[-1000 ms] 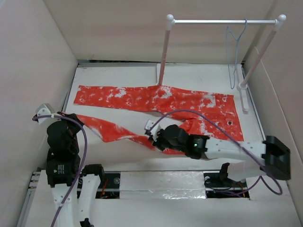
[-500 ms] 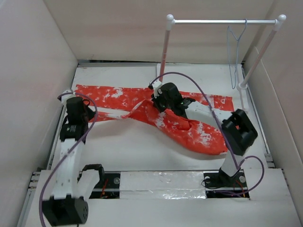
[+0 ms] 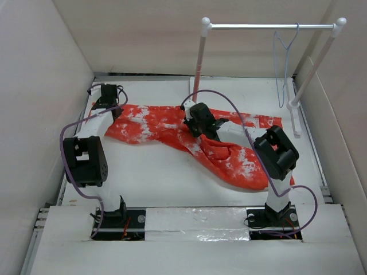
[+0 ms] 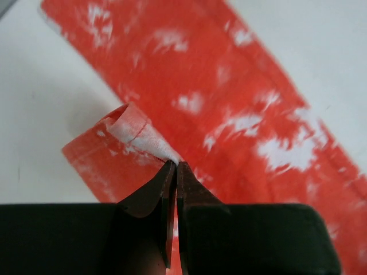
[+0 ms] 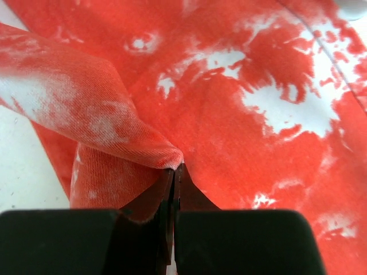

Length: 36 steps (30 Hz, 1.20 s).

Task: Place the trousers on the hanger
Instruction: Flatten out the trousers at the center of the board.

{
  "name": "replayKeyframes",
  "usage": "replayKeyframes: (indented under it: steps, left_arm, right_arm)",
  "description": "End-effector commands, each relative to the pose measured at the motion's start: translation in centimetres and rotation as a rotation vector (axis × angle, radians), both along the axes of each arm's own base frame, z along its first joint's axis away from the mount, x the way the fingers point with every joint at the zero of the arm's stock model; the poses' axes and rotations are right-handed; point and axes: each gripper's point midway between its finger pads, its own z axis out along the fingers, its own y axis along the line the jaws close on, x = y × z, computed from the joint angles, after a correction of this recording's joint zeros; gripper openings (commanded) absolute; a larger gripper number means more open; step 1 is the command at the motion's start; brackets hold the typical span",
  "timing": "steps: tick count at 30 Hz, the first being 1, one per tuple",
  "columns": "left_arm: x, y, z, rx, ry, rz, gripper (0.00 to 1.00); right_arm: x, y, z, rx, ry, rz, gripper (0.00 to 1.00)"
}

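At ten o'clock on the surface, my left gripper is pinched tight on the curled end of one leg of the trousers. The hem rolls up just ahead of my fingertips. My right gripper sits near the centre, a little toward twelve o'clock. It is clamped on a raised fold of the same cloth about midway along, so both grippers are holding fabric and neither has any gap to spare.

The trousers run in a long band from my left grip at ten o'clock, through my right grip, and down to a bunched heap at four o'clock near the right arm's elbow. That ten-to-four line is their long axis.

The hanger hangs from the rail at about two o'clock, raised off the surface and well apart from both grips. I see it nearly edge-on, so I cannot tell exactly how its bottom bar is turned.

From my right gripper it lies up and toward two o'clock. From my left it is right across the surface. I judge the right arm the nearer one to carry cloth to it, with the left feeding the leg along the band's length.
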Motion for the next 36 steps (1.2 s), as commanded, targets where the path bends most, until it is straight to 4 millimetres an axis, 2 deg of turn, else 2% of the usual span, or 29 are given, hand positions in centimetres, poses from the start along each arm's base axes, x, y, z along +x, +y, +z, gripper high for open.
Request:
replayKeyframes:
  steps: [1, 3, 4, 5, 6, 7, 8, 9, 10, 11, 12, 13, 14, 15, 16, 19, 20, 21, 23, 24, 27, 28, 30, 33, 34, 36]
  left_arm:
    - [3.7, 1.4, 4.5, 0.066, -0.157, 0.05, 0.0]
    - [5.0, 1.2, 5.2, 0.058, -0.188, 0.04, 0.0]
    - [5.5, 1.2, 4.4, 0.057, -0.169, 0.031, 0.0]
    - [5.9, 1.0, 4.3, 0.052, -0.163, 0.015, 0.07]
    - [6.4, 0.5, 4.3, 0.038, -0.162, -0.011, 0.17]
    - [6.1, 0.5, 3.4, 0.039, -0.127, -0.015, 0.36]
    - [5.7, 0.8, 3.0, 0.053, -0.111, -0.005, 0.53]
    - [5.3, 0.9, 3.0, 0.059, -0.109, -0.002, 0.53]
    - [4.7, 0.9, 3.7, 0.064, -0.139, -0.005, 0.64]
    - [4.8, 1.3, 5.3, 0.066, -0.184, 0.004, 0.67]
    - [3.8, 0.9, 4.8, 0.05, -0.184, -0.009, 0.68]
    - [3.2, 1.4, 7.1, 0.043, -0.254, 0.004, 0.68]
    - [2.5, 1.9, 7.5, 0.031, -0.275, 0.018, 0.68]
    - [1.3, 1.3, 6.1, -0.007, -0.264, 0.015, 0.67]
    - [0.7, 1.5, 7.3, -0.02, -0.318, 0.028, 0.64]
    - [-0.8, 0.2, 4.9, -0.095, -0.285, 0.016, 0.59]
    - [-1.0, -0.2, 4.2, -0.12, -0.264, 0.014, 0.58]
    - [-1.1, -0.7, 3.6, -0.151, -0.247, 0.01, 0.57]
    - [-1.3, -1.2, 2.2, -0.194, -0.223, 0.027, 0.55]
    - [-1.6, -0.9, 1.4, -0.207, -0.209, 0.046, 0.54]
    - [-2.1, 0.8, -0.4, -0.23, -0.188, 0.134, 0.5]
    - [-2.5, 2.0, -1.3, -0.231, -0.163, 0.173, 0.49]
    - [-2.4, 2.8, -1.7, -0.231, -0.158, 0.186, 0.49]
    - [-1.6, 3.1, -2.2, -0.234, -0.171, 0.172, 0.49]
    - [-1.5, 3.0, -2.9, -0.24, -0.155, 0.171, 0.49]
    - [-1.0, 2.8, -3.4, -0.254, -0.145, 0.165, 0.49]
  right_arm:
    - [2.0, 0.6, 2.3, 0.002, -0.096, -0.074, 0.02]
    - [1.9, 0.6, 1.7, -0.025, -0.1, -0.086, 0.02]
    - [1.7, 0.8, 1.5, -0.031, -0.101, -0.082, 0.03]
    - [1.8, 0.7, 1.4, -0.039, -0.102, -0.091, 0.04]
    - [1.7, 0.6, 1.2, -0.043, -0.098, -0.095, 0.09]
    - [1.7, 0.7, 1.3, -0.039, -0.097, -0.094, 0.14]
    - [1.6, 0.7, 1.2, -0.035, -0.097, -0.088, 0.28]
    - [1.6, 0.8, 1.3, -0.032, -0.098, -0.084, 0.36]
    - [1.6, 0.8, 1.5, -0.026, -0.103, -0.083, 0.46]
    - [1.6, 0.8, 1.6, -0.024, -0.104, -0.083, 0.46]
    - [1.2, 1.1, 1.8, -0.022, -0.106, -0.074, 0.53]
    - [1.2, 1.1, 2.3, -0.016, -0.113, -0.078, 0.56]
    - [1.2, 1.0, 2.7, -0.012, -0.12, -0.08, 0.58]
    - [0.8, 1.3, 3.1, -0.003, -0.125, -0.074, 0.65]
    - [0.4, 1.6, 3.6, 0.009, -0.132, -0.067, 0.67]
    - [-0.8, 1.8, 6.5, 0.056, -0.174, -0.056, 0.75]
    - [-1.8, 1.6, 8.1, 0.072, -0.199, -0.051, 0.76]
    - [-2.0, 1.2, 8.9, 0.085, -0.215, -0.061, 0.77]
    - [-3.7, 1.6, 10.5, 0.123, -0.231, -0.037, 0.77]
    - [-4.1, 1.2, 12.6, 0.175, -0.272, -0.039, 0.77]
    - [-6.0, 1.1, 15.4, 0.237, -0.322, -0.016, 0.73]
    - [-6.2, 0.9, 15.9, 0.247, -0.329, -0.015, 0.72]
    - [-6.6, 0.3, 16.7, 0.258, -0.34, -0.017, 0.68]
    - [-7.3, -0.3, 18.3, 0.289, -0.361, -0.012, 0.66]
    - [-7.6, -0.5, 18.9, 0.302, -0.369, -0.008, 0.66]
    - [-8.0, -0.7, 19.2, 0.313, -0.372, -0.001, 0.66]
